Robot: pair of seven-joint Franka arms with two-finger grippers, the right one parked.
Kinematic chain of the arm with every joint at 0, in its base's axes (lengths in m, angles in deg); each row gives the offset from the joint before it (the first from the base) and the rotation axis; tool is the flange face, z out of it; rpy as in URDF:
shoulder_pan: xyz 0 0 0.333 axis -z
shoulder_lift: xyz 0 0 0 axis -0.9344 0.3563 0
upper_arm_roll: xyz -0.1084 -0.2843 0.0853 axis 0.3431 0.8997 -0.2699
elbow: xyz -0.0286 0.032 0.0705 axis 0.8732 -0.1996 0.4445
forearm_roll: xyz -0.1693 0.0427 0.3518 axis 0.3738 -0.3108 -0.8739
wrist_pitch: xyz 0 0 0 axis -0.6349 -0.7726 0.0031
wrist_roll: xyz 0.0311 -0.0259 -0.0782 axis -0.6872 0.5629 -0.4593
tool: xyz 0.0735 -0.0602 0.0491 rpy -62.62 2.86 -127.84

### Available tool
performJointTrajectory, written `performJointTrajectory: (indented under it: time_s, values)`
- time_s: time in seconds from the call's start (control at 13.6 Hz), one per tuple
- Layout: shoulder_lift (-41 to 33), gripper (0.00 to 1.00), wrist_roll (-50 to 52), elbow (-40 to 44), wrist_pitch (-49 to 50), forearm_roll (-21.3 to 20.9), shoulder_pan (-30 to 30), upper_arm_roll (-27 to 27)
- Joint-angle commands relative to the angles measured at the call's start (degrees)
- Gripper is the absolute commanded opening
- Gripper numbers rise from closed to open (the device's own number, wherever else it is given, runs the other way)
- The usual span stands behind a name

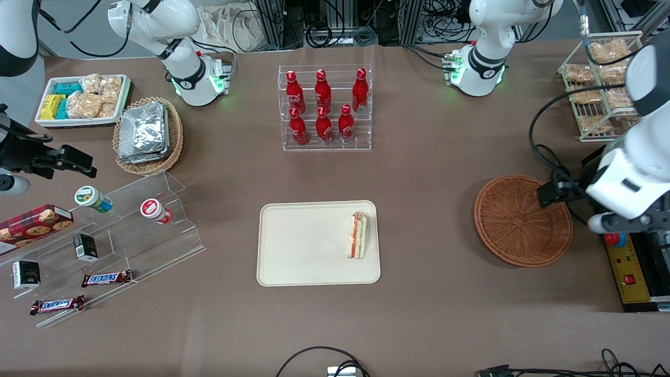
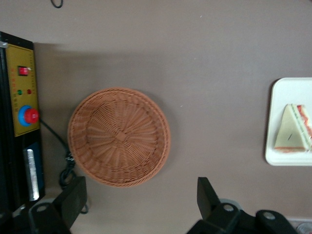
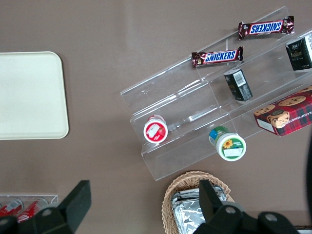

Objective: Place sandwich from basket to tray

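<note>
Triangular white-bread sandwich [image 1: 358,235] lay on flat cream tray [image 1: 303,246] near its rim. Round woven wicker basket [image 1: 515,222] held nothing. Pincer [image 2: 139,202] hovered above basket — fingers spread wide, gripping nothing.

Sandwich [image 1: 357,235]: lies on the tray [image 1: 303,246], at the edge toward the working arm's end.
Basket [image 1: 515,222]: on the table, well apart from the tray, toward the working arm's end, nothing in it.
Gripper [image 1: 556,192]: held above the basket's rim, at the side toward the working arm's end.
Bottle rack [image 1: 325,107]: six red bottles, farther from the camera than the tray.
</note>
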Motion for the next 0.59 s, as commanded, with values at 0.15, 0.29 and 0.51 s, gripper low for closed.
performJointTrajectory:
  time_s: [0.15,0.29,0.51]
  values:
    - [-14.85,1.0,-8.13,-14.21,0.17,4.12,4.22,-9.88]
    - [-16.97,1.0,-8.84,-15.37,0.61,4.21,4.31,-9.97]
    - [-18.55,1.0,-8.84,-17.2,0.88,4.21,4.4,-9.97]
